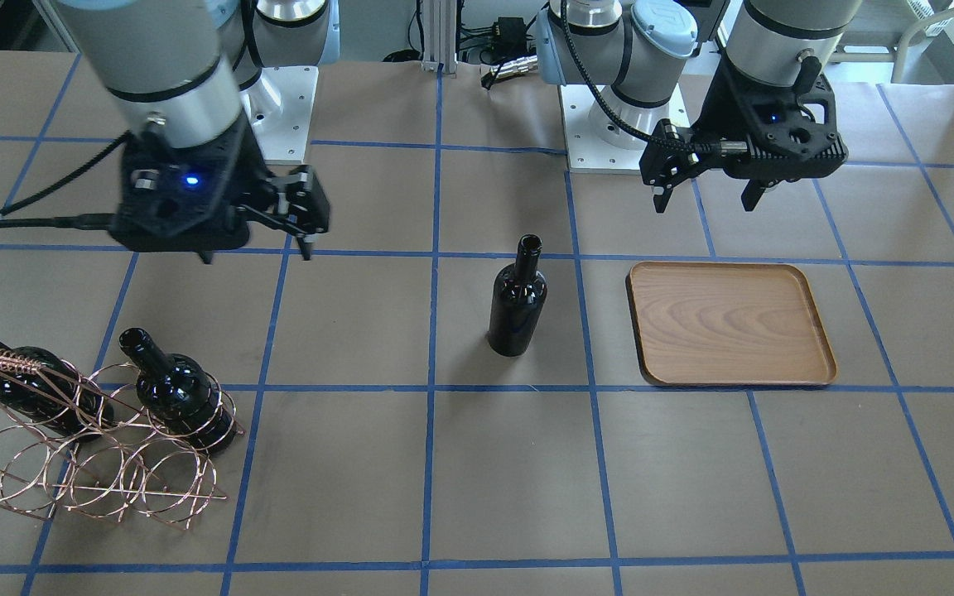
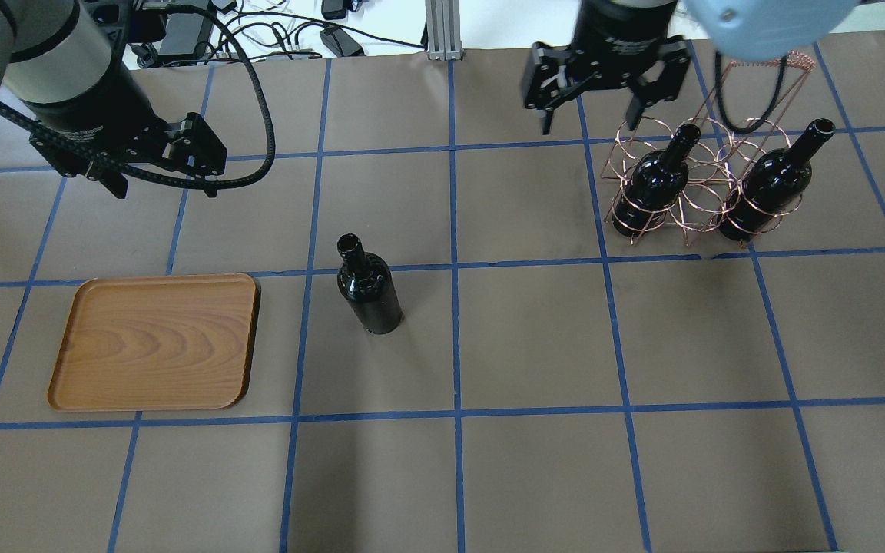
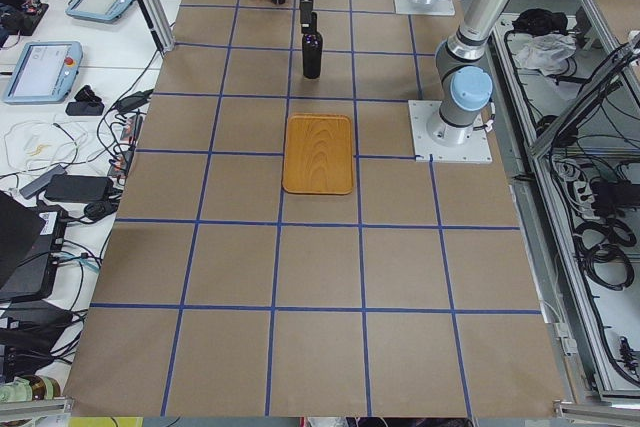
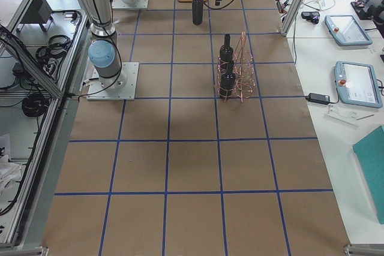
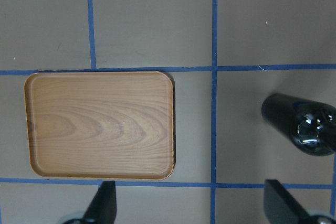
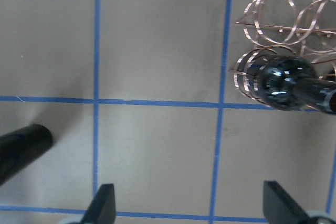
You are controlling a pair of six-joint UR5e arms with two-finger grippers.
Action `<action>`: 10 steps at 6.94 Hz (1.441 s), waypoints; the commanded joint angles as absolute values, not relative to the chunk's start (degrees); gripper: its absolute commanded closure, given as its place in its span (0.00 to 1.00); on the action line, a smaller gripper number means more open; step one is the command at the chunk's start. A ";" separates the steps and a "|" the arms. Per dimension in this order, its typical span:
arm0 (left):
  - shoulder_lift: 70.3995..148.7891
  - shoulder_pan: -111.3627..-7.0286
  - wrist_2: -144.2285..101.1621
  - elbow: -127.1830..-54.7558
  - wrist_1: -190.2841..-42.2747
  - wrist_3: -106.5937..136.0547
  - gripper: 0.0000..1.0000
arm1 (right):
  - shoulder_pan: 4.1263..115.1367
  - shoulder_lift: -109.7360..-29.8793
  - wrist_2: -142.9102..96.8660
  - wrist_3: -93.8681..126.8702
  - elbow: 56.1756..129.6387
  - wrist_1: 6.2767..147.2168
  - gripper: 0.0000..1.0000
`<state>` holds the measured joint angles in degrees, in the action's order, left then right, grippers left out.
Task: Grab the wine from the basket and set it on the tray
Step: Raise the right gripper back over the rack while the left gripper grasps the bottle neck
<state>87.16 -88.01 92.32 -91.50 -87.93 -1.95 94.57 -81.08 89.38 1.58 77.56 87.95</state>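
One wine bottle (image 2: 369, 288) stands upright on the table, between the tray and the basket; it also shows in the front view (image 1: 517, 302) and at the right edge of the left wrist view (image 5: 307, 129). Two more bottles (image 2: 654, 184) (image 2: 773, 180) stand upright in the copper wire basket (image 2: 707, 219) at the far right. The wooden tray (image 2: 154, 342) is empty, also in the left wrist view (image 5: 100, 124). My left gripper (image 2: 162, 184) is open and empty, high behind the tray. My right gripper (image 2: 588, 119) is open and empty, above the table just left of the basket.
Brown paper with a blue tape grid covers the table. The arm bases (image 1: 609, 132) stand at the robot's side. Cables lie beyond the far edge (image 2: 258, 31). In the right wrist view the basket's hoops (image 6: 283, 14) hold a bottle (image 6: 286, 82) at right.
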 commanded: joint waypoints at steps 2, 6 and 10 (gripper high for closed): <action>88.59 -96.20 88.59 -91.76 -85.34 1.21 0.00 | 89.47 -86.02 92.28 -3.79 80.66 87.44 0.00; 91.84 -103.27 88.68 -97.01 -81.21 1.32 0.00 | 89.65 -87.54 92.28 -3.69 82.01 90.88 0.00; 97.02 -103.27 86.24 -98.00 -76.30 1.24 0.13 | 89.82 -87.01 91.58 -3.78 81.91 90.00 0.00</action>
<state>95.40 -103.21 87.63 -97.93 -78.21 1.48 89.80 -87.09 91.77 -3.77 81.81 90.30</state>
